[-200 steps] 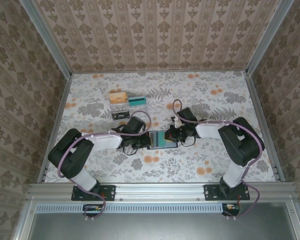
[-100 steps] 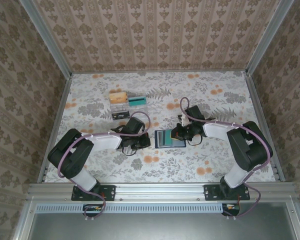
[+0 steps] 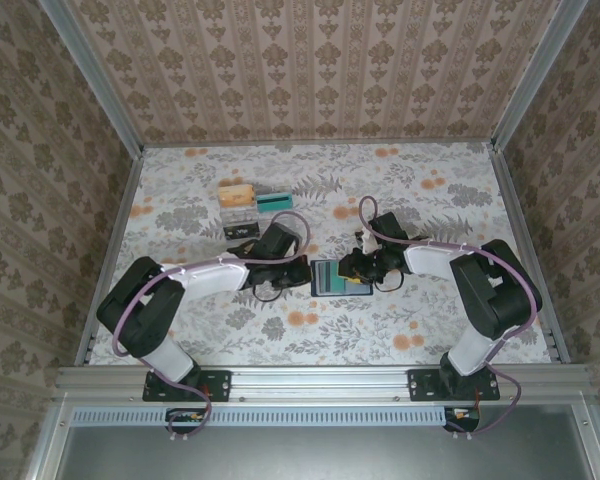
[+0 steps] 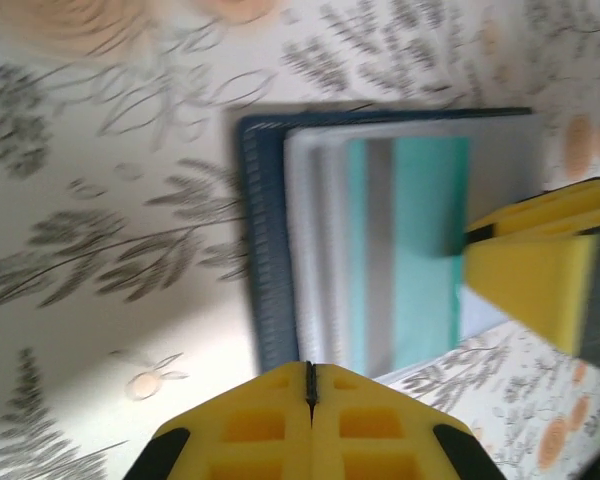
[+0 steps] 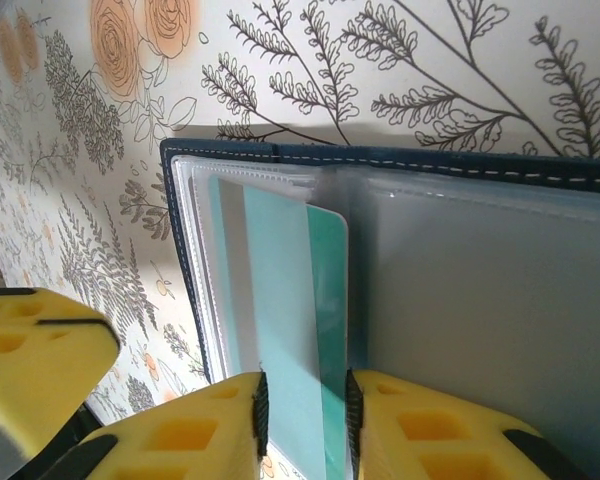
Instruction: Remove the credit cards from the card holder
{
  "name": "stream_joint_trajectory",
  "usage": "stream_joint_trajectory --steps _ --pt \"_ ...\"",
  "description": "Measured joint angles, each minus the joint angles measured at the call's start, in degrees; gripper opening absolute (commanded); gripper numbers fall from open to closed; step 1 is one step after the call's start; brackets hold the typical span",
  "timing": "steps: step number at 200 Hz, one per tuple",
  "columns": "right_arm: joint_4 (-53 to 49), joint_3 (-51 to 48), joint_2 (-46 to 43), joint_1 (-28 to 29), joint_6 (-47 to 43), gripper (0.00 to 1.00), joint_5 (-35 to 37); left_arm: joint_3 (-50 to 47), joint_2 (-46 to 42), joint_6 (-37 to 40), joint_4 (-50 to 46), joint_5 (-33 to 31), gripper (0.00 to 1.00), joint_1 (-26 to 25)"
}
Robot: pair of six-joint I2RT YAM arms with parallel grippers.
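The navy card holder (image 3: 364, 291) lies open on the flowered table between my two grippers. A teal credit card (image 3: 330, 277) sits in its left see-through pocket. My left gripper (image 3: 302, 267) is shut and empty, its tip at the holder's left edge (image 4: 265, 250). My right gripper (image 3: 352, 268) hovers low over the holder's middle. In the right wrist view its jaws (image 5: 302, 410) stand slightly open, with the teal card (image 5: 290, 290) lying flat in the gap between the pads. The pocket beside the card (image 5: 480, 300) looks greyish and bare.
A clear compartment tray (image 3: 256, 212) stands behind the left gripper, holding a tan card (image 3: 237, 193), a teal card (image 3: 274, 199) and a black card (image 3: 242, 230). Patterned walls enclose the table on three sides.
The right gripper's jaws have parted a little over the teal card. The left gripper has slid right to the holder's left edge. The holder shifted slightly right a second ago.
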Motion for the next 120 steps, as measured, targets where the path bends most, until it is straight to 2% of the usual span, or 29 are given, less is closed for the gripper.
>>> stream_joint_trajectory --steps 72,96,120 --pt "0.0 0.0 0.5 0.0 0.0 0.13 0.0 3.4 8.5 0.2 1.6 2.7 0.00 -1.2" --pt "0.0 0.0 0.8 0.0 -0.5 0.00 0.2 4.5 9.2 0.2 0.8 2.8 0.00 -1.2" --pt "-0.5 0.0 0.8 0.0 -1.1 0.00 0.4 5.6 9.7 0.2 -0.9 2.4 0.00 -1.2"
